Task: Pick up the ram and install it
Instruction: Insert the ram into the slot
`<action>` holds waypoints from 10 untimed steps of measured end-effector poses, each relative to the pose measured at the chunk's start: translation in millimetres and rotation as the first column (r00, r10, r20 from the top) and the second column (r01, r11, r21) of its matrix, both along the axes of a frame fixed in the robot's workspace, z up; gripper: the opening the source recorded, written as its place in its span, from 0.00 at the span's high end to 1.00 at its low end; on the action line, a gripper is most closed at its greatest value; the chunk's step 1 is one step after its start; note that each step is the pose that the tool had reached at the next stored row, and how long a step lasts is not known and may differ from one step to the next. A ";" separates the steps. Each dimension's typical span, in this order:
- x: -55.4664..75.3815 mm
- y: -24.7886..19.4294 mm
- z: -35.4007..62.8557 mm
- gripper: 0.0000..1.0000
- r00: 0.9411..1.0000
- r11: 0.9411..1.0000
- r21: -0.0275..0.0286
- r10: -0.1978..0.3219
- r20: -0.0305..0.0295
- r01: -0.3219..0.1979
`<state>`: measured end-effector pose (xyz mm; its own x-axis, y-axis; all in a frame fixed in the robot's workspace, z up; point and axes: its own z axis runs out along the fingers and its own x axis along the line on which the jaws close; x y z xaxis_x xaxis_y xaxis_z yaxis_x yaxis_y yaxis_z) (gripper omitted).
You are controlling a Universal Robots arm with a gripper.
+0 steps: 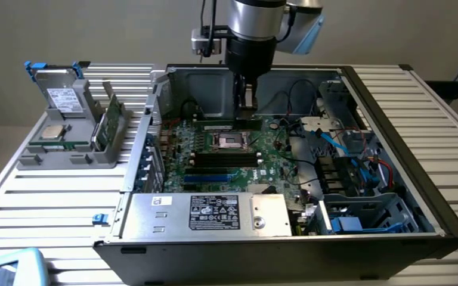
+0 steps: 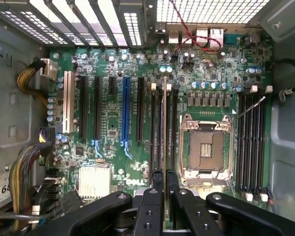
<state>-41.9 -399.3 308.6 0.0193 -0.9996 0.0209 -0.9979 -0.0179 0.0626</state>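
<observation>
Inside the open computer case (image 1: 404, 119), which lies on the slatted tabletop (image 1: 54, 196), the arm (image 1: 253, 30) reaches straight down over the far part of the motherboard (image 1: 273, 158). Its hand (image 1: 247, 113) is closed almost fully on the ram (image 1: 213, 126). In the wrist view the two dark fingers (image 2: 157, 179) pinch the ram (image 2: 164, 123) from either side. The stick shows edge-on there as a thin pale line, running lengthwise along the bank of black slots (image 2: 153, 128) just beside the processor socket (image 2: 205, 150). In the exterior view the ram is a green strip that shows beyond the socket (image 1: 233, 140) but is held over the slots on its near side, parallel to the slots and some way above the board. It is not yet seated in a slot. Another bank of black slots (image 2: 250, 142) lies on the other side of the socket. Nearer the camera in the exterior view, a power supply (image 1: 205, 211) with a dark label fills the front of the case. Well apart from the hand, at the exterior view's left, a grey holder (image 1: 62, 158) on the tabletop carries a grey drive (image 1: 64, 98) with a white label standing upright. A square processor chip (image 1: 52, 132) lies flat in front of the drive, and a green board (image 1: 111, 119) stands on edge beside it.
</observation>
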 end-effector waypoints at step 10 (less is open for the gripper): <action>-0.1 -0.1 -17.3 0.86 1.000 1.000 -0.005 0.000 0.001 0.000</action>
